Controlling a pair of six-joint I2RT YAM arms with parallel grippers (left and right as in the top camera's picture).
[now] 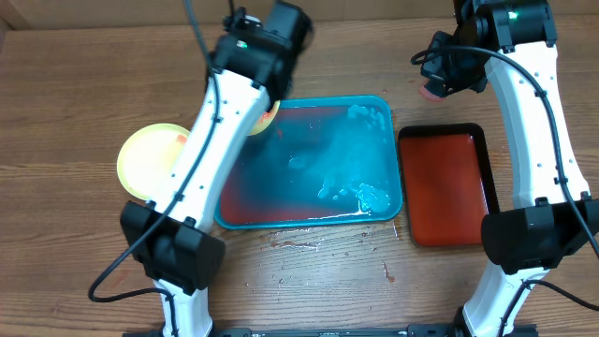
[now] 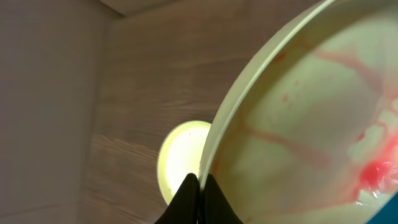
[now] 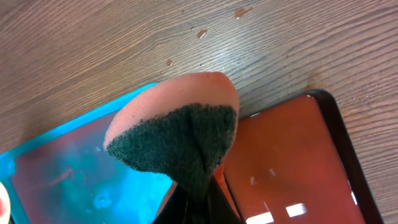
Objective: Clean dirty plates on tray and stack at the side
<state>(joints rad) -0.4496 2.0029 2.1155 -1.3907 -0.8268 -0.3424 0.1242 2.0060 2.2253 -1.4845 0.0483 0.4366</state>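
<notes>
My left gripper [image 2: 199,183] is shut on the rim of a yellow-green plate [image 2: 311,124] streaked with red sauce, held above the far left corner of the teal tray [image 1: 388,150]; in the overhead view only an edge of this plate [image 1: 269,118] shows past the arm. A second yellow-green plate [image 1: 148,159] lies on the table left of the tray, and it also shows in the left wrist view [image 2: 180,162]. My right gripper [image 3: 198,190] is shut on a folded sponge [image 3: 180,134] with a dark green pad and pink back, held over the gap between the two trays [image 1: 431,90]. The light-blue-rimmed plate is out of view.
A smaller dark red-and-black tray [image 1: 445,187] lies right of the teal tray. The teal tray holds reddish water and foam [image 1: 370,195]. Water drops [image 1: 309,245] lie on the wooden table in front of it.
</notes>
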